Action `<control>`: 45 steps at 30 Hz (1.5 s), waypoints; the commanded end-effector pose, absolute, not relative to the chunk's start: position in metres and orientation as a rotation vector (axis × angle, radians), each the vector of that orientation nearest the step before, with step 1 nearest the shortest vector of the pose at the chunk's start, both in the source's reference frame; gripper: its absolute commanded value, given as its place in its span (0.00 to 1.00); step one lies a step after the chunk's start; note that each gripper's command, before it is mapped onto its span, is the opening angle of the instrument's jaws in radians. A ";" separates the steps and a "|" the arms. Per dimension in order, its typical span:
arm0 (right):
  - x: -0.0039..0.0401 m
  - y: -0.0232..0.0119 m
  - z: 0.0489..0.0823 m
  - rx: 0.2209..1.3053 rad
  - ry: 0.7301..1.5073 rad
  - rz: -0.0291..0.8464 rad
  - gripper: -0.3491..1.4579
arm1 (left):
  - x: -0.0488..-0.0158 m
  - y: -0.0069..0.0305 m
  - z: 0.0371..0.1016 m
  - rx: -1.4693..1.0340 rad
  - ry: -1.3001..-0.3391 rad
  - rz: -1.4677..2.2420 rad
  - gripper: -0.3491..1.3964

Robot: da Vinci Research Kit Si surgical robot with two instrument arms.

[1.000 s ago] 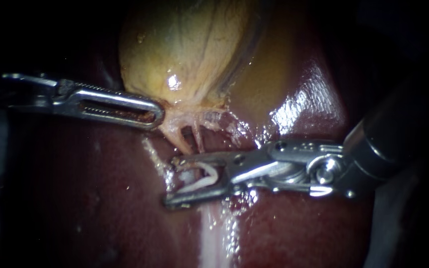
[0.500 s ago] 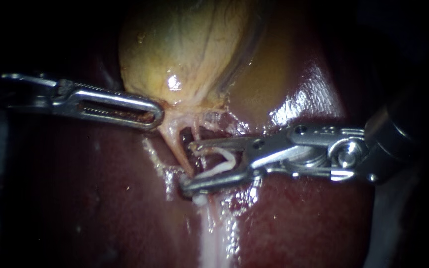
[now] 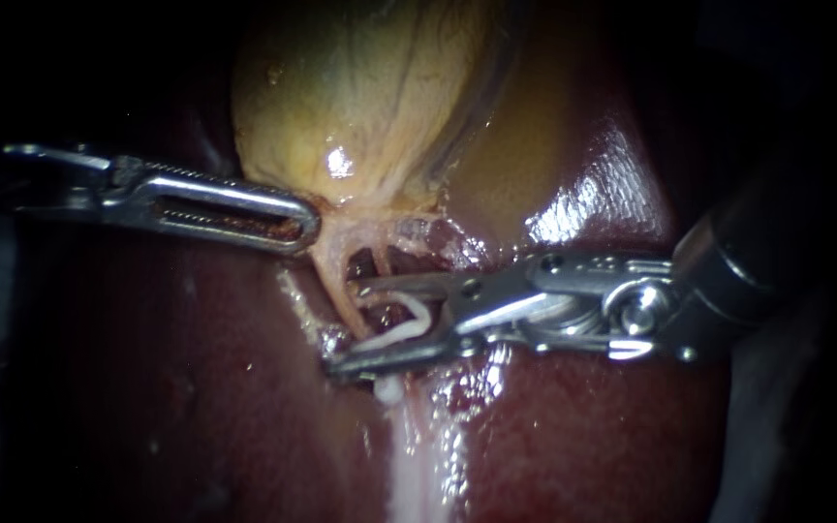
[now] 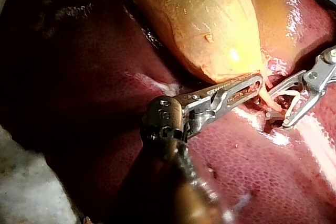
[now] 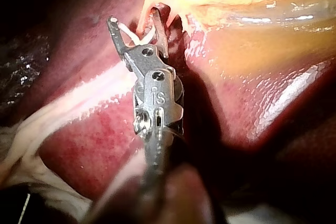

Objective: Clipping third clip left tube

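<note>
My left instrument lies level, its slotted jaws shut on the neck of the yellow gallbladder. From that neck the pale left tube runs down, with the right tube close beside it. My right instrument comes in from the right with its jaws standing apart and an open white clip seated between them. The left tube passes between the jaw tips. A small white piece shows just under the lower jaw. The right wrist view shows the same jaws and clip astride the tube.
Dark red liver surrounds the site, with a pale glistening streak running down below the jaws. In the left wrist view my left instrument lies beside the gallbladder, and white cloth lies past the liver's edge.
My right instrument rose and drew back to the right, then slid left again, so its open jaws with the clip now sit higher around the left tube. The left instrument has not moved.
</note>
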State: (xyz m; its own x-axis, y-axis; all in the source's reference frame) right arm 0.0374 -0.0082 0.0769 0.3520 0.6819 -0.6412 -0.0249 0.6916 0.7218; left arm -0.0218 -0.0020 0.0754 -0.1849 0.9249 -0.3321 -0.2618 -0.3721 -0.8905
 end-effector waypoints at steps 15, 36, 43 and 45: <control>0.0397 -0.0079 0.0772 0.789 1.210 0.569 0.46 | -0.0219 -0.0020 0.0753 -1.165 -0.881 1.701 0.00; 0.0393 -0.0048 0.0758 0.814 1.254 0.605 0.45 | -0.0219 -0.0021 0.0753 -1.166 -0.884 1.702 0.00; 0.0392 -0.0047 0.0760 0.814 1.254 0.604 0.43 | -0.0219 -0.0021 0.0753 -1.166 -0.884 1.702 0.00; 0.0390 -0.0048 0.0759 0.815 1.254 0.603 0.40 | -0.0219 -0.0021 0.0753 -1.166 -0.884 1.702 0.00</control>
